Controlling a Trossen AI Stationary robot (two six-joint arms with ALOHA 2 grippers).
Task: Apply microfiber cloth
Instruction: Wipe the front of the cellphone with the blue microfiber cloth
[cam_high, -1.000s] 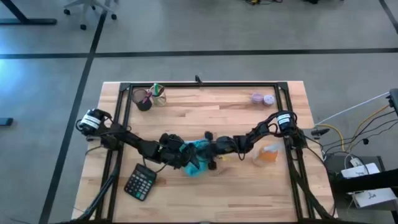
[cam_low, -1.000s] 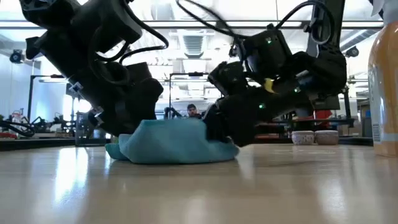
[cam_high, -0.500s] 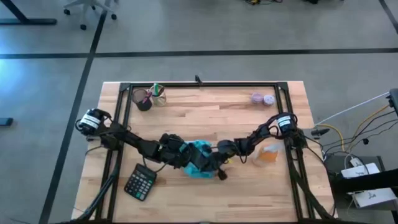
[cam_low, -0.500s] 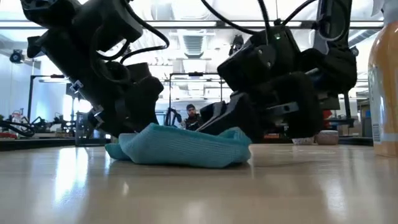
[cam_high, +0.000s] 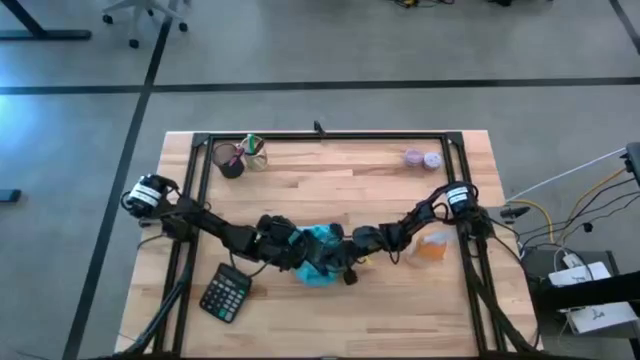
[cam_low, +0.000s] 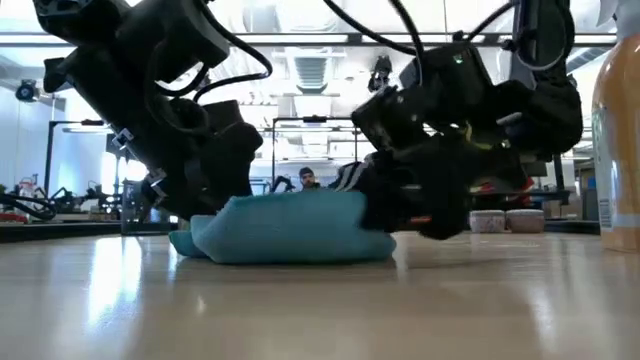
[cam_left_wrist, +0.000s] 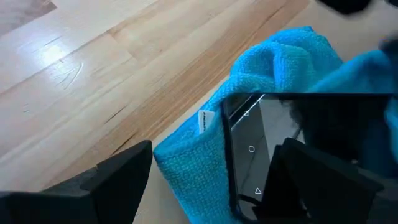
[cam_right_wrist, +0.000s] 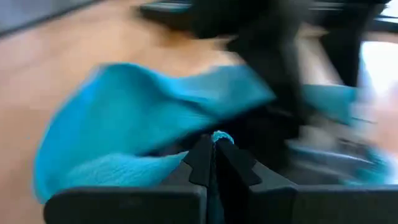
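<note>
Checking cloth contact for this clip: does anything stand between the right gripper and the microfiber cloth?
Nothing visible does. The right gripper is shut on a fold of the microfiber cloth, which partly wraps the black phone beside the left gripper.

turquoise microfiber cloth (cam_high: 322, 252), black phone (cam_left_wrist: 283, 149), black calculator (cam_high: 225, 293), light wood table (cam_high: 330, 180).

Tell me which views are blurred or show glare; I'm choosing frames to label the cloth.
Right wrist view: heavy motion smear across the microfiber cloth, pinched in the right claw. Left wrist view: sharp, with a window glare patch on the table and reflections on the phone screen. Low view: bright backlight leaves both arms as silhouettes.
</note>
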